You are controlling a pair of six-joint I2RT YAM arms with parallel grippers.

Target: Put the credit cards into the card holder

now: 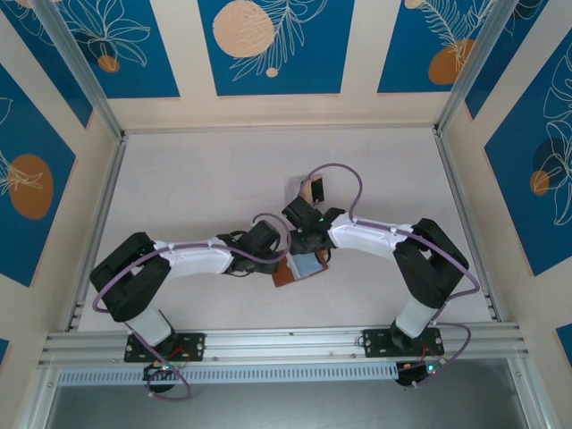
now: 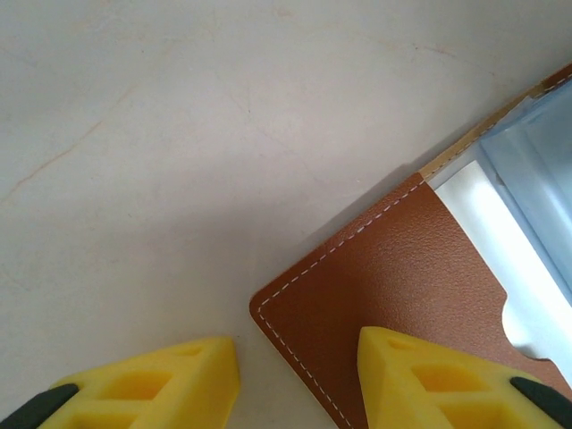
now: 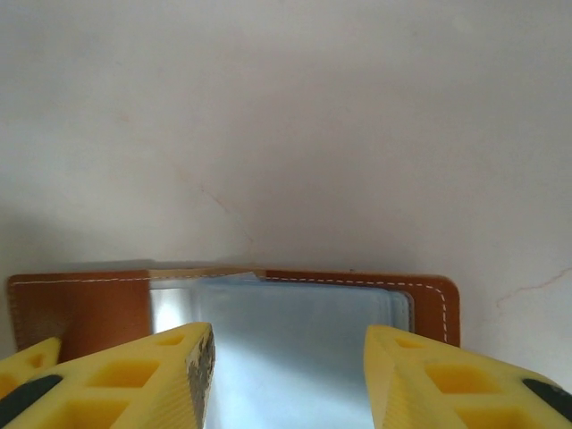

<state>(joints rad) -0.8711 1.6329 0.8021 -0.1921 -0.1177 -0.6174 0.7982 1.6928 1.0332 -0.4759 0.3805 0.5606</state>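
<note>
The card holder [image 1: 298, 267] lies open on the table between the two arms, reddish-brown outside and grey-blue inside. My left gripper [image 2: 299, 384] is open and straddles its stitched brown corner [image 2: 393, 268], with one yellow finger [image 2: 429, 375] over the leather. My right gripper [image 3: 288, 375] is open above the grey-blue pocket [image 3: 286, 331], its fingers apart on either side. A thin tan edge [image 3: 206, 273] runs along the holder's far rim; I cannot tell whether it is a card. Farther back, a tan credit card with a dark one beside it [image 1: 312, 189] lies on the table.
The pale tabletop [image 1: 206, 179] stretches out behind and to both sides of the holder. Aluminium rails [image 1: 465, 223] frame the work area, and the arm bases [image 1: 165, 344] sit on the near rail. Purple cables loop over both arms.
</note>
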